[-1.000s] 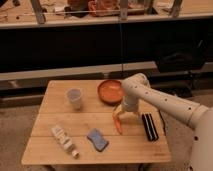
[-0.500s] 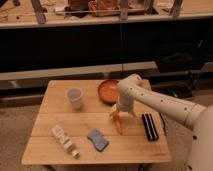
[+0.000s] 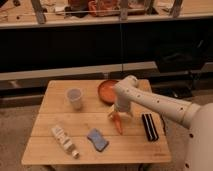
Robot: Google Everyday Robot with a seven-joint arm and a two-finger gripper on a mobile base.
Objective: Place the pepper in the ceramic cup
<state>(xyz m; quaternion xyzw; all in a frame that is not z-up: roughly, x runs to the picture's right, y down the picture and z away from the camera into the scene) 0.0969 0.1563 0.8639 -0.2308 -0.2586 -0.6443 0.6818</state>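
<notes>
The pepper [image 3: 117, 124], slim and orange, is on the wooden table [image 3: 50, 120] right of centre, pointing toward the front edge. My gripper [image 3: 119, 113] is directly over its upper end, at or touching it, with the white arm reaching in from the right. The ceramic cup [image 3: 75, 98], pale and handleless, stands upright on the left half of the table, well to the left of the gripper and clear of it.
A wide orange bowl [image 3: 106, 90] sits at the table's back, just behind the gripper. A black rectangular object [image 3: 149, 127] lies to the right. A blue sponge [image 3: 98, 139] and a small bottle lying on its side [image 3: 64, 140] are near the front edge.
The arm's wrist has shifted a little to the left above the pepper. The pepper stays in about the same spot. The other things have not moved.
</notes>
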